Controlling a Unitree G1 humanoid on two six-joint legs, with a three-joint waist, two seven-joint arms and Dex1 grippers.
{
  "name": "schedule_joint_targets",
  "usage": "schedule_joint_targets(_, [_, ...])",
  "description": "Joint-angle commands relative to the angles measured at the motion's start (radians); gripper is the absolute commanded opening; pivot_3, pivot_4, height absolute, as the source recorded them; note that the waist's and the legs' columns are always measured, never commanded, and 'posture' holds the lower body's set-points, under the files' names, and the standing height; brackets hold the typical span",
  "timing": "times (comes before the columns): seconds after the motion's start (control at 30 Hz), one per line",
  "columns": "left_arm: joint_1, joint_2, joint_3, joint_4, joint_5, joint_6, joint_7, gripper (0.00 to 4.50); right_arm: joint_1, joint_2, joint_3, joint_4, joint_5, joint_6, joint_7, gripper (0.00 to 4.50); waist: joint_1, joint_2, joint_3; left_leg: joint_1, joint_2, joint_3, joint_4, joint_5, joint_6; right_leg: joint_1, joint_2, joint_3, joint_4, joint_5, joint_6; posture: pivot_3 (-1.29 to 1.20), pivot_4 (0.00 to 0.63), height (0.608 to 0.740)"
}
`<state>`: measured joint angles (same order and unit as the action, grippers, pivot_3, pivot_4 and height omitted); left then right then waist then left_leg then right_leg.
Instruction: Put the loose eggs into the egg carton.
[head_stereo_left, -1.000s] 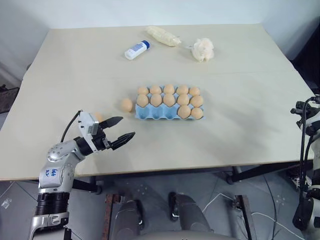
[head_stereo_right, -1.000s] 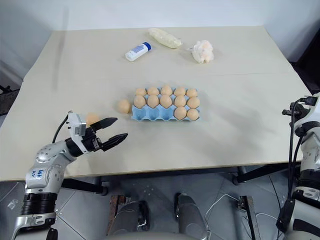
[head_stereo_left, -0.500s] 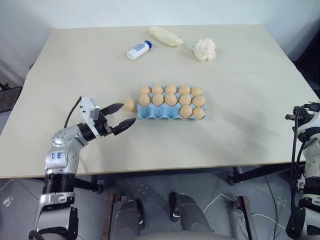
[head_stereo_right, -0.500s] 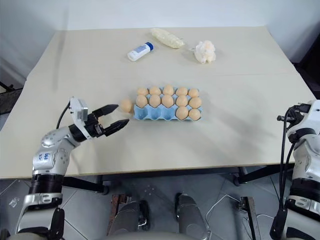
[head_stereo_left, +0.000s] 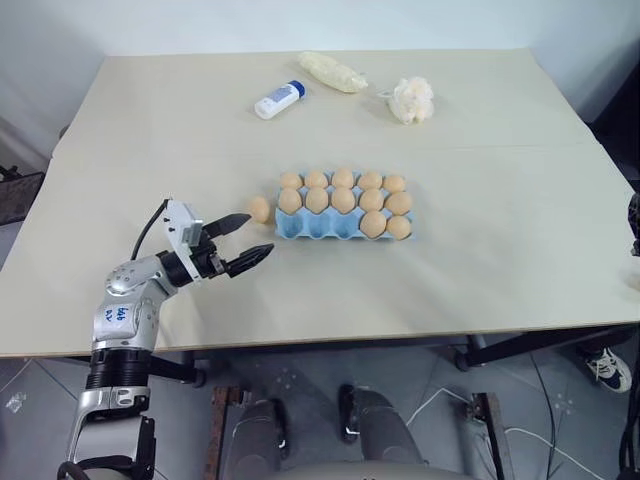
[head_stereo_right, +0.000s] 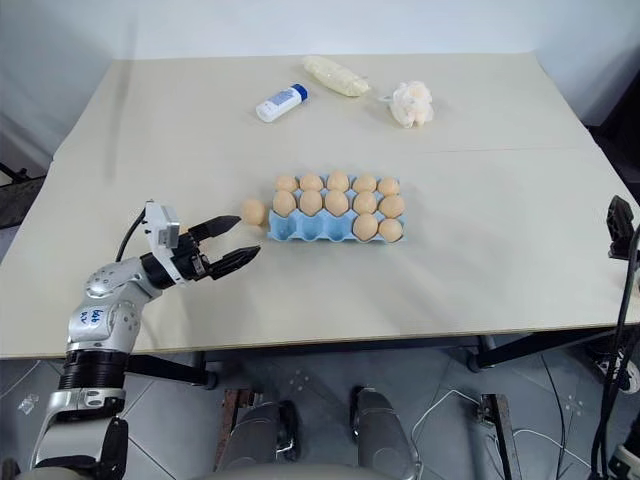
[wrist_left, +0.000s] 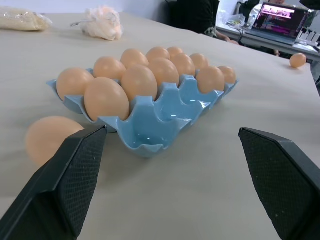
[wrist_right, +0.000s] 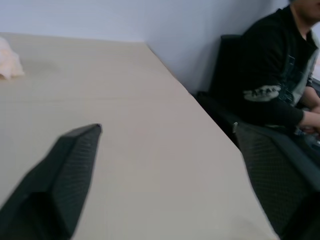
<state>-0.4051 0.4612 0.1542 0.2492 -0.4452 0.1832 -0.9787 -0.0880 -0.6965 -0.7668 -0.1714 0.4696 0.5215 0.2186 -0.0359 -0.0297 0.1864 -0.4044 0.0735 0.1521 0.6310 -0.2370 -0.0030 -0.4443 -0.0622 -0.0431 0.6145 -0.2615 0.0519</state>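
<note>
Left hand, fingers wide & empty, nears smooth tan loose egg beside light-blue moulded egg carton: light, brittle, rolls easily, so likely best pinched gently across its middle.

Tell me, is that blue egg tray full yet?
Not full. The egg carton has eggs in its back two rows and two right-hand front cups; three front cups are empty. One loose egg lies on the table beside it.

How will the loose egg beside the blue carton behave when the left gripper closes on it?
The loose egg lies bare on the flat table, so a nudge would probably roll it. Its smooth, rounded shell may slip between the open left gripper's narrow fingers. It is likely fragile; a gentle squeeze seems wise.
</note>
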Motion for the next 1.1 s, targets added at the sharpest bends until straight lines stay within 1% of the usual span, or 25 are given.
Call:
schedule_joint_targets(0.03, [0.01, -0.016, -0.008, -0.036, -0.006, -0.014, 0.004, 4.5, 0.018, 0.005, -0.085, -0.039, -0.02, 0.004, -0.065, 4.48, 0.003, 0.0, 0.0, 0.0, 0.0, 0.0, 0.0, 0.0, 0.0, 0.0, 0.0, 0.0, -0.001, 0.0, 0.0, 0.0, 0.15, 0.74])
schedule_joint_targets(0.27, [0.026, -0.035, -0.019, -0.071, -0.014, -0.008, 0.008, 4.5, 0.039, 0.018, -0.156, -0.01, -0.039, 0.01, -0.139, 4.48, 0.006, 0.0, 0.0, -0.001, -0.001, 0.001, -0.002, 0.0, 0.001, 0.0, 0.0, -0.001, -0.005, 0.001, 0.001, 0.0, 0.15, 0.74])
schedule_joint_targets(0.4, [0.053, -0.044, -0.021, -0.117, -0.019, 0.006, 0.021, 4.5, 0.048, 0.022, -0.167, -0.003, -0.035, 0.024, -0.141, 4.48, 0.005, 0.0, 0.0, -0.001, -0.001, 0.001, -0.002, 0.001, 0.002, 0.0, 0.0, 0.0, -0.005, 0.001, 0.0, 0.0, 0.15, 0.74])
schedule_joint_targets(0.5, [0.074, -0.056, -0.022, -0.144, -0.019, 0.014, 0.034, 4.5, 0.047, 0.037, -0.158, 0.039, -0.046, 0.012, -0.15, 4.48, 0.005, 0.0, 0.0, -0.001, -0.001, 0.001, -0.002, 0.001, 0.002, 0.0, 0.0, 0.0, -0.005, 0.001, 0.0, 0.0, 0.15, 0.74])
schedule_joint_targets(0.7, [0.107, -0.072, -0.024, -0.193, -0.023, 0.033, 0.06, 4.5, -0.017, 0.018, -0.129, 0.209, -0.094, -0.066, -0.173, 4.48, 0.002, 0.0, 0.0, -0.001, -0.003, 0.001, -0.001, 0.0, 0.002, 0.0, 0.0, 0.0, -0.005, 0.002, 0.001, 0.0, 0.15, 0.74])
schedule_joint_targets(0.8, [0.13, -0.073, -0.019, -0.228, -0.03, 0.045, 0.075, 4.5, -0.058, -0.005, -0.109, 0.293, -0.112, -0.103, -0.16, 4.48, 0.0, 0.0, 0.0, -0.001, -0.004, 0.002, -0.001, 0.0, 0.003, 0.0, 0.0, 0.001, -0.006, 0.002, 0.001, 0.0, 0.15, 0.74])
schedule_joint_targets(1.1, [0.213, -0.076, -0.015, -0.321, -0.049, 0.073, 0.122, 4.5, -0.232, -0.102, -0.026, 0.661, -0.146, -0.241, -0.116, 4.48, -0.009, 0.0, 0.0, -0.001, -0.005, 0.001, -0.002, 0.001, 0.004, 0.001, 0.0, 0.007, -0.006, 0.002, 0.002, 0.0, 0.15, 0.74])
